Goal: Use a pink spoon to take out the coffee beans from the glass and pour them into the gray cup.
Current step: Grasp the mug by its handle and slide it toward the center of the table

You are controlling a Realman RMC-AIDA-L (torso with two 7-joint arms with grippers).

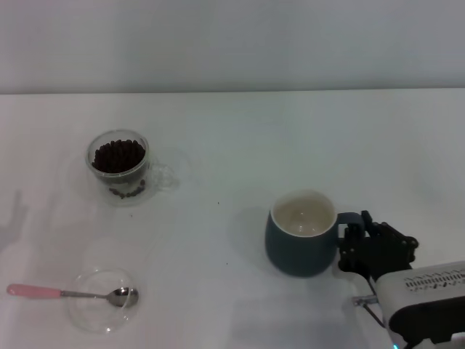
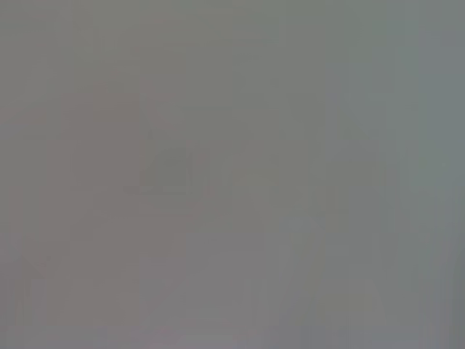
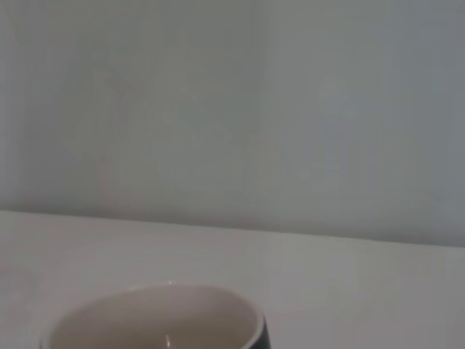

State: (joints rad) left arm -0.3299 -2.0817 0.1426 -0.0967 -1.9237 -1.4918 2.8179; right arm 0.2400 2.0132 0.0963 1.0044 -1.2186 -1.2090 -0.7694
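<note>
Beside the right gripper (image 1: 354, 246), gray cup (image 1: 298, 234) shows cream inside.

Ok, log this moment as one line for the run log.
right gripper at gray cup handle | left arm out of view | pink spoon resting in dish | coffee beans in glass | gray cup empty

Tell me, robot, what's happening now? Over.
Right tool at gray cup handle, grip unclear. Left arm unseen. Pink spoon untouched, bowl resting in glass dish. Coffee beans in glass. Nothing blocking.
</note>
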